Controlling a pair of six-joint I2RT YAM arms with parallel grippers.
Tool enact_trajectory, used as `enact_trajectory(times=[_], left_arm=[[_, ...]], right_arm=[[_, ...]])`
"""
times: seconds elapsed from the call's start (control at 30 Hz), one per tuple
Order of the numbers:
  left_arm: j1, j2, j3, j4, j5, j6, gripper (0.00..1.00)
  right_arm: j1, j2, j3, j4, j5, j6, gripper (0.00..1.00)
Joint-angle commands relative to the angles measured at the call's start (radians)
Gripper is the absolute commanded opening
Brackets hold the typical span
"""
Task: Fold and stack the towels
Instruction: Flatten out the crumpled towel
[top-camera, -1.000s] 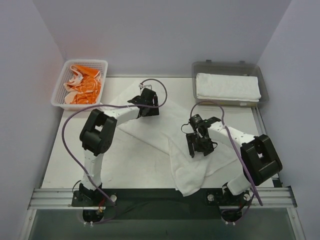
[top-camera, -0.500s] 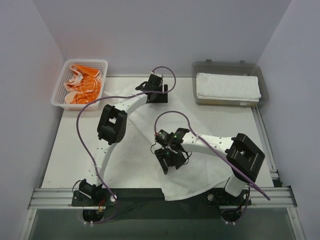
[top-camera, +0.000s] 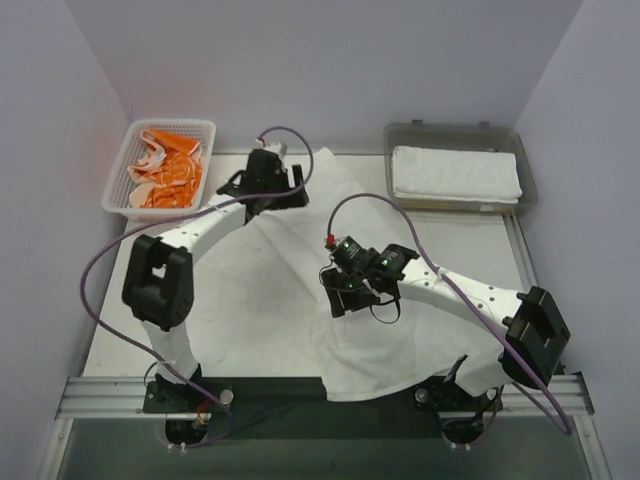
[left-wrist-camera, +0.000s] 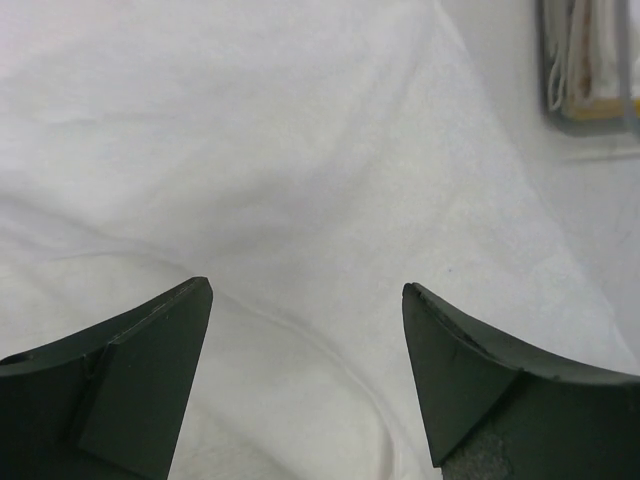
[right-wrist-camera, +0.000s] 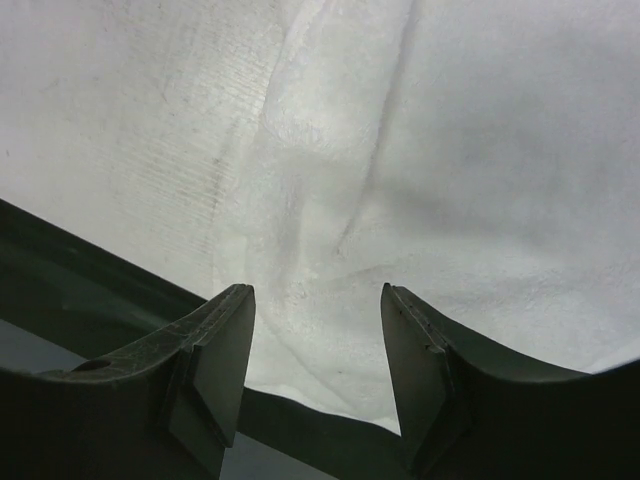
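Left gripper (left-wrist-camera: 307, 290) at 11 o'clock, right gripper (right-wrist-camera: 316, 290) near ctr — both w/ jaws apart — over the spread white towel (top-camera: 400, 340).

You have two grippers in view: the left gripper (left-wrist-camera: 307, 300) and the right gripper (right-wrist-camera: 315, 300). You can count two white towels: one spread towel (top-camera: 390, 345) on the single table (top-camera: 250, 330), and one folded towel (top-camera: 456, 173) in the one grey tray (top-camera: 450, 132). There is one white basket (top-camera: 120, 175). The orange-and-white cloth (top-camera: 165, 170) inside it is crumpled, so you cannot tell how many pieces it makes.
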Motion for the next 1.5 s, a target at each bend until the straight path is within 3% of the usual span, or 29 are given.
enact_trajectory(times=[0.0, 0.23, 0.47, 0.6, 0.73, 0.93, 1.0, 1.03, 1.17, 1.3, 1.47], left_arm=[[0.058, -0.305, -0.115, 0.051, -0.12, 0.03, 0.88], [0.199, -0.673, -0.452, -0.112, -0.288, 0.159, 0.88], [0.268, -0.992, -0.747, -0.026, -0.381, 0.18, 0.86], [0.288, -1.0, -0.764, -0.023, -0.393, 0.181, 0.86], [0.296, -1.006, -0.75, -0.038, -0.418, 0.178, 0.86], [0.301, -1.037, -0.744, -0.054, -0.484, 0.18, 0.86], [0.302, -1.044, -0.741, -0.054, -0.485, 0.176, 0.86], [0.304, -1.046, -0.739, -0.054, -0.489, 0.172, 0.86], [0.304, -1.06, -0.681, -0.109, -0.46, 0.15, 0.87], [0.301, -1.064, -0.629, -0.181, -0.346, 0.102, 0.87], [0.263, -1.043, -0.629, -0.187, -0.128, 0.008, 0.86]], right_arm=[[0.043, 0.036, 0.004, -0.041, 0.001, -0.026, 0.53], [0.123, 0.203, 0.117, -0.043, 0.016, 0.013, 0.48], [0.164, 0.365, 0.158, -0.063, -0.057, 0.001, 0.41], [0.175, 0.464, 0.218, -0.074, -0.131, -0.013, 0.4], [0.215, 0.559, 0.329, -0.075, -0.232, -0.052, 0.23], [0.267, 0.694, 0.593, -0.074, -0.381, -0.064, 0.22], [0.265, 0.725, 0.707, -0.075, -0.339, -0.055, 0.28], [0.262, 0.728, 0.733, -0.075, -0.312, -0.053, 0.37], [0.226, 0.609, 0.698, -0.075, -0.207, -0.053, 0.55], [0.16, 0.411, 0.5, -0.075, -0.098, -0.088, 0.57], [-0.055, 0.183, 0.231, -0.074, 0.024, -0.125, 0.57]])
